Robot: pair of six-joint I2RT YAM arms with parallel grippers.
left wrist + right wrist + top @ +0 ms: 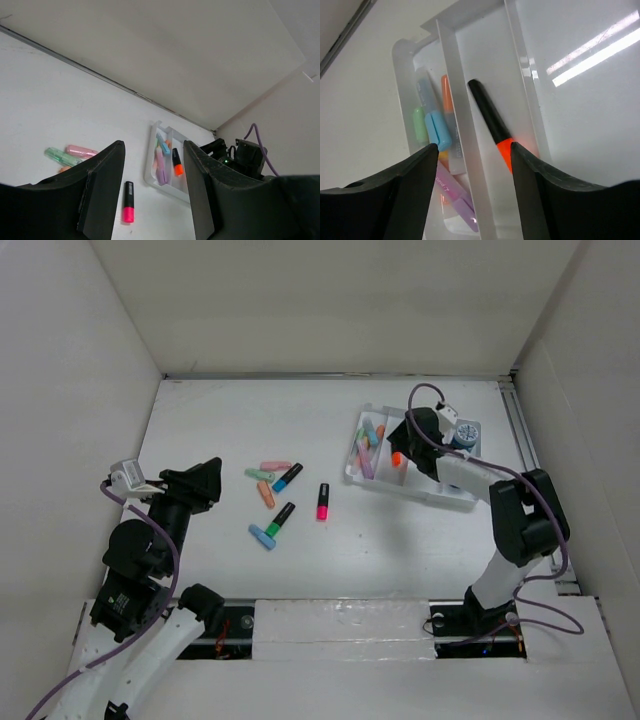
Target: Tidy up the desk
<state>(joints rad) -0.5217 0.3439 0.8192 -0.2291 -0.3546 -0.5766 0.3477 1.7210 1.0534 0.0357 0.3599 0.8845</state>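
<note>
The desk (250,420) is a white tabletop with several highlighters loose at its middle, among them a pink-and-black one (323,501), a blue-and-black one (288,476) and a green-and-black one (281,518). A white compartmented tray (420,490) stands at the back right and holds pastel highlighters and an orange-and-black highlighter (490,122). My right gripper (472,150) hangs open and empty just over the tray, its jaws either side of a divider (462,130). My left gripper (152,150) is open and empty, left of the loose highlighters (205,480).
A blue tub sits in the tray's far right compartment behind my right wrist. White walls close in the desk on three sides. A pink pastel highlighter (80,150) and a green one (61,156) lie right of my left jaws.
</note>
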